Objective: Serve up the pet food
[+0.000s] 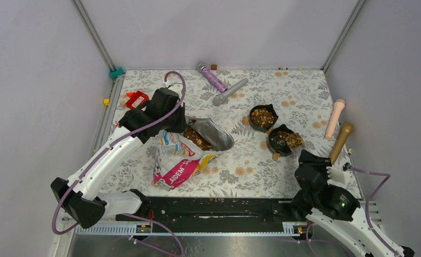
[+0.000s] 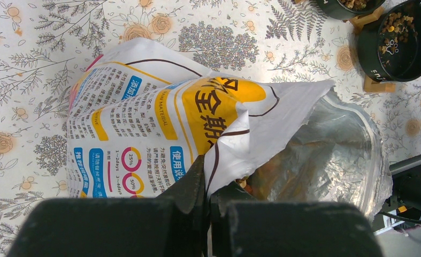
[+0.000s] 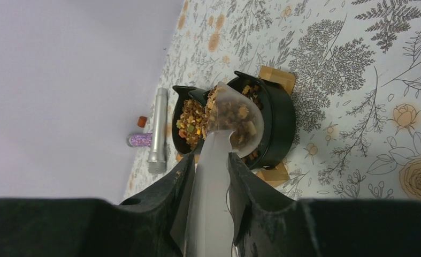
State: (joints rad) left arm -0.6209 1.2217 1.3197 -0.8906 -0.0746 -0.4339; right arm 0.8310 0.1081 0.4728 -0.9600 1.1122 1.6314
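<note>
Pet food [image 3: 230, 113] is riding as a loose heap in the cup of a translucent scoop [image 3: 211, 214], just over the near bowl [image 3: 283, 123]. Scoop's long axis is running straight out from the right claw [image 3: 211, 166] toward the bowls, cup end farthest from the fingers. The heap is sitting at that far end, apart from the fingertips. Right claw is clamping the scoop's flat handle between both fingers.

More kibble is filling the far bowl [image 3: 174, 126], and some is lying in the near bowl beneath the scoop. Both black bowls are standing just beside each other, with wooden stands showing under the near one.

Left claw [image 2: 207, 179] is pinching shut on the top edge of the bag [image 2: 144, 107], right at its mouth. Bag is standing upright on the floral tabletop [image 1: 304, 91]. In the overhead view its foil-lined mouth is gaping upward. Kibble is showing inside that mouth, just beyond the left fingertips.

A glitter tube [image 1: 213, 79] and a grey cylinder [image 1: 230, 91] are lying near the far edge
</note>
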